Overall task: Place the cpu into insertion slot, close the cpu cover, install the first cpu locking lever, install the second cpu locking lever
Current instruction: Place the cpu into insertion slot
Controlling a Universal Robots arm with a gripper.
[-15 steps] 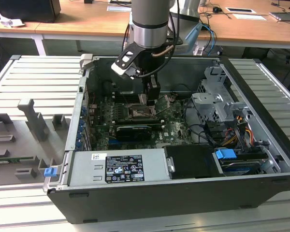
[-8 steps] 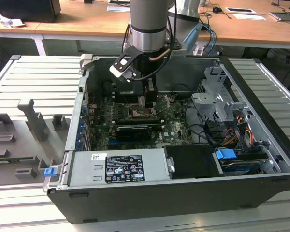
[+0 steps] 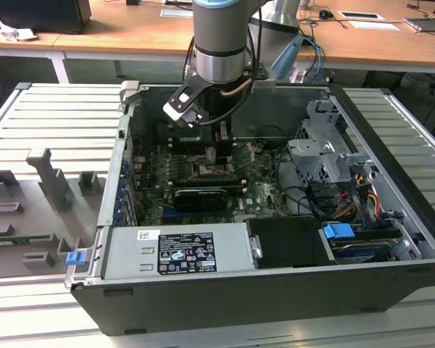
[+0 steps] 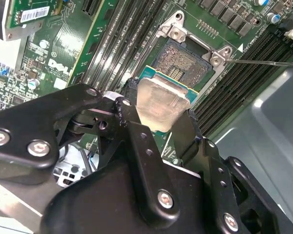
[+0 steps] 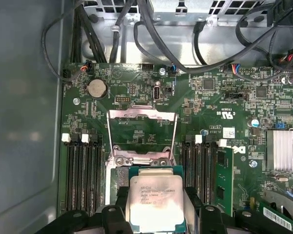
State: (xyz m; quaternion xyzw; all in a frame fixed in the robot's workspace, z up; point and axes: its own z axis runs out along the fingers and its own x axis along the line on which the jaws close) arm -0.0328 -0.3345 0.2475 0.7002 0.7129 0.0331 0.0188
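1. I had the pincer (image 4: 158,116) clamped on the cpu (image 4: 162,100), one black finger (image 4: 126,108) on each of two opposite edges. The pale lid faced up between them in both wrist views.
2. In the exterior view the arm reached down into the open computer case (image 3: 203,290), which lay on the ribbed counter (image 3: 51,116). The pincer (image 3: 219,142) hung over the far middle of the green motherboard (image 3: 163,177).
3. The insertion slot (image 4: 184,61) was bare, its field of contacts exposed inside the metal rim. The chip overlapped the slot's near edge, not squared up inside it. I couldn't tell whether it was touching or just above.
4. The cpu cover (image 5: 142,113) stood flipped open on the far side of the socket, green board showing through its centre window, with the cpu (image 5: 155,202) just short of it.
5. A thin metal rod (image 4: 268,62) stuck out beside the socket. I took it for one locking lever, unlatched.
6. My read on progress: about midway. The chip was picked up and brought to the socket, but it wasn't seated. The cover wasn't closed, and neither lever was locked.
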